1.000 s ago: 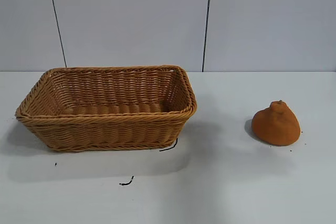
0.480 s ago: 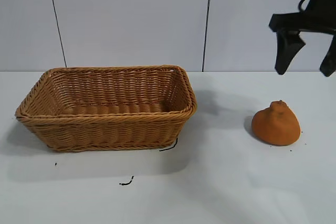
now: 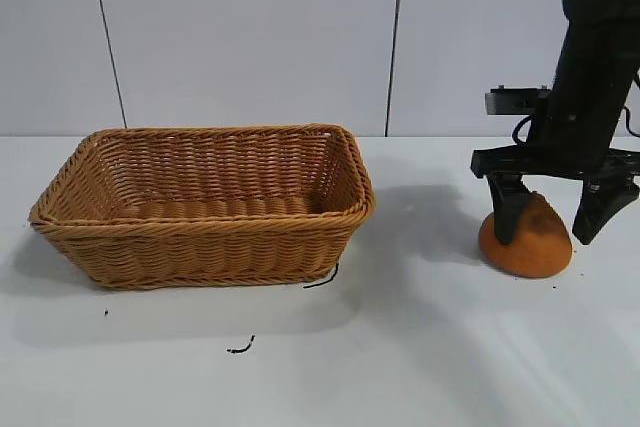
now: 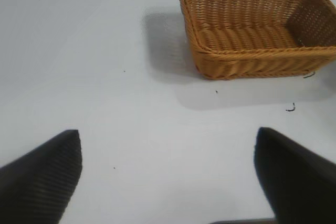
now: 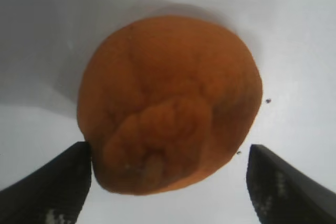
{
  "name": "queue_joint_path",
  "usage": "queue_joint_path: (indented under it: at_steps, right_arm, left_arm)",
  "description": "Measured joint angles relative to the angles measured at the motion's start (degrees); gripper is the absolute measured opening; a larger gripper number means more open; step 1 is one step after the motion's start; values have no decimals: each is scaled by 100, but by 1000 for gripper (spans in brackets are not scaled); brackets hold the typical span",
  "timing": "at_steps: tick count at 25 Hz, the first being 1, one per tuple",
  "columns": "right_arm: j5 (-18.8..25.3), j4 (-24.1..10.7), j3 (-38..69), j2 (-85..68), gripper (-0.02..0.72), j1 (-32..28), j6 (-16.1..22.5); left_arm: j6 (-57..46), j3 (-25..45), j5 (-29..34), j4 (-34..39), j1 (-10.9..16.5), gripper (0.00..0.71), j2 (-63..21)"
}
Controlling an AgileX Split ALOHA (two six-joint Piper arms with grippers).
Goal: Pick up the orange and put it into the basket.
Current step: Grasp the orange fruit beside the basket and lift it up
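At nine o'clock on the white table [image 3: 420, 367] sits the basket [image 3: 205, 205], a wide tan wicker trough with flared sides and a braided rim, nothing visible inside it. Just off its near right corner a short dark scrap [image 3: 322, 279] lies against its base, and a second dark scrap [image 3: 241, 348] lies on the tabletop toward six o'clock, apart from the basket.

The left gripper [image 4: 168, 177] shows only in its own wrist view: its two dark fingers [image 4: 39, 179] stand wide apart over bare table with nothing between them, well away from the basket, which lies toward one o'clock from it.

At three o'clock, well apart from the basket, the orange [image 3: 527, 242] rests on the table, dull and bumpy, its knobby neck up. The right gripper [image 3: 555, 215] hangs straight above it from a black arm that enters at the upper right. Its jaws are spread wide, wider than the fruit, one finger [image 3: 506, 209] down in front of the orange's left shoulder and the other just clear of its right side. In the right wrist view the orange [image 5: 170, 108] fills the gap between the tips; the one finger appears to sit right at its skin, the other stands off with table showing between. The fruit is not gripped and still sits on the tabletop.
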Motion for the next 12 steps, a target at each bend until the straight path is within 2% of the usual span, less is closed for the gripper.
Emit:
queue_joint_path:
  at_steps: [1,5,6,12]
  right_arm:
    - [0,0,0,0,365,0,0]
    - [24,-20,-32,-11,38,0,-23]
    - [55,-25,-67,-28,13,0,-36]
    - [567,-54,-810,-361,14,0,-220]
  left_arm:
    - [0,0,0,0,0,639,0]
    - [0,0,0,0,0,639,0]
    - [0,0,0,0,0,639,0]
    - [0,0,0,0,0,639,0]
